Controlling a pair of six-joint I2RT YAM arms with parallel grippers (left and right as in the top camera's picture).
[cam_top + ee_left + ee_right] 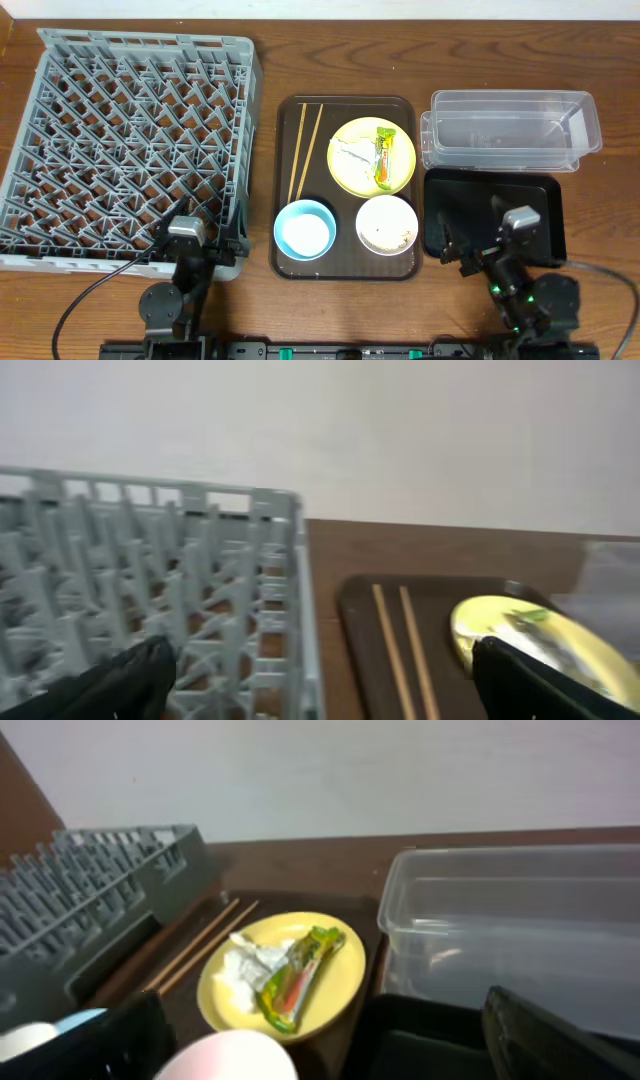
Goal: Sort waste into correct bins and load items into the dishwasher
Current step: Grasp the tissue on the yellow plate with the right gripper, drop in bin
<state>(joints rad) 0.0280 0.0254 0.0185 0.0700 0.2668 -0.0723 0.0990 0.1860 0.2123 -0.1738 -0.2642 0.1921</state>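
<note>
On the brown serving tray (288, 262) sit a yellow plate (400, 178) holding an orange-and-green snack wrapper (384, 157) and a crumpled white tissue (352, 153), a light blue bowl (304, 229), a white bowl (386, 224) with rice scraps, and chopsticks (304, 150). The grey dish rack (125, 150) is at the left. The clear tub (510, 130) and black tray (470, 200) are at the right. My left gripper (190, 262) is open at the rack's near right corner. My right gripper (480, 258) is open over the black tray's near edge. The right wrist view shows the plate (330, 995), wrapper (295, 978) and tissue (245, 968).
The wooden table (300, 60) runs around everything. The left wrist view shows the rack's corner (280, 560), the chopsticks (400, 650) and the plate's edge (480, 620). A pale wall lies behind the table.
</note>
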